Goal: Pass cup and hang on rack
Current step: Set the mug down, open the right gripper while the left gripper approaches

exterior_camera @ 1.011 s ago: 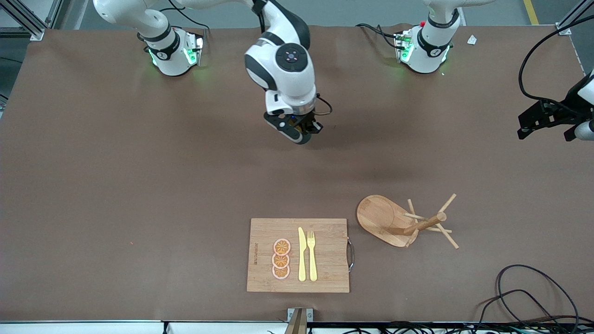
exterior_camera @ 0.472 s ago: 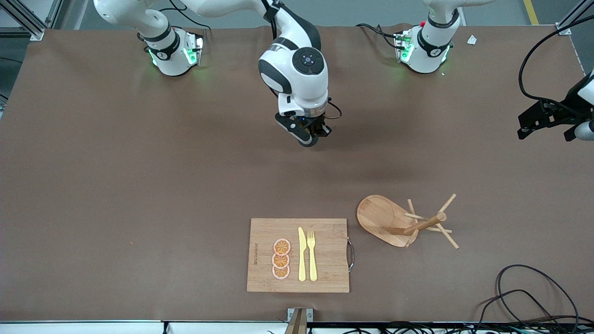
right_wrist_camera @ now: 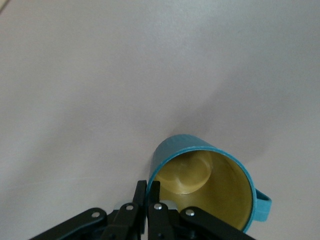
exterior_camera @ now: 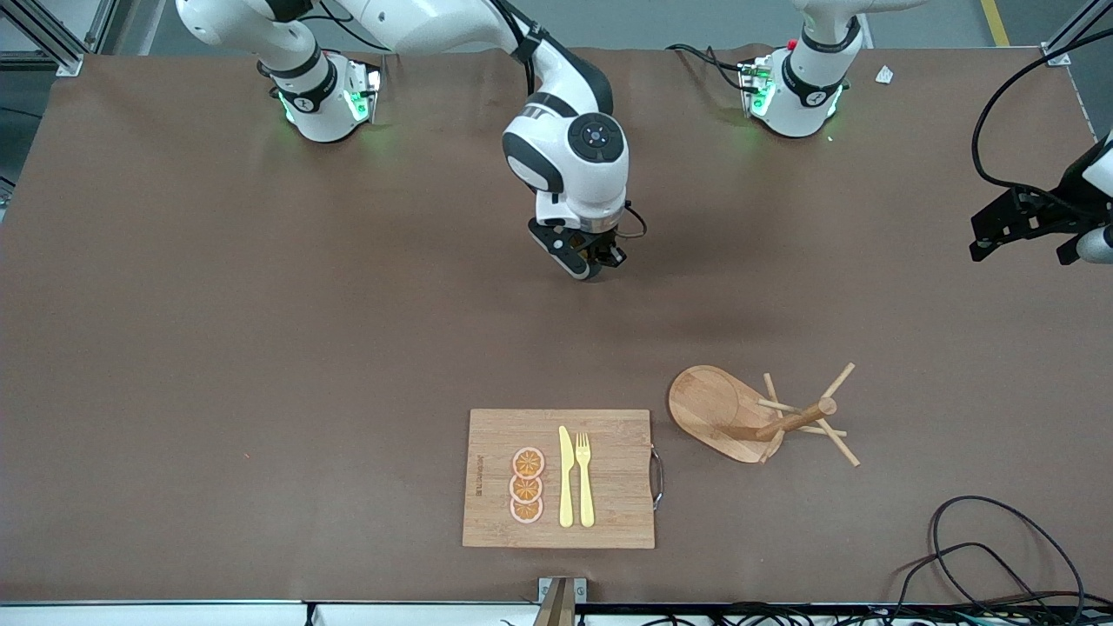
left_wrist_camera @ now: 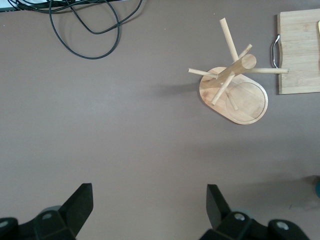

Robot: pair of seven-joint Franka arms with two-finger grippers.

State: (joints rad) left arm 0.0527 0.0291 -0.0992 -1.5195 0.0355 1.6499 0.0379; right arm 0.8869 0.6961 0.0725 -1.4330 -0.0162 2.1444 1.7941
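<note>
The right hand [right_wrist_camera: 148, 202] is clenched on the rim of the cup [right_wrist_camera: 210, 187], one finger inside against the yellow wall and one outside on the teal. The cup hangs tilted from that grip, its loop handle pointing away from the fingers. In the front view the right hand [exterior_camera: 591, 261] is in the air over bare worktop [exterior_camera: 261, 348] near the middle, and the cup is hidden under it there.

Below and well apart from it, nearer the front camera, the rack [exterior_camera: 748, 417] stands on its oval base with its pegs free. Just beside the rack lies a board [exterior_camera: 558, 478] carrying three orange slices [exterior_camera: 527, 485], a knife [exterior_camera: 566, 476] and a fork [exterior_camera: 584, 478].

The left hand [left_wrist_camera: 150, 212] waits released, fingers spread wide, in the air at its own end of the worktop. The rack [left_wrist_camera: 235, 90] stands well ahead of it, with the board [left_wrist_camera: 300, 50] just past that.
</note>
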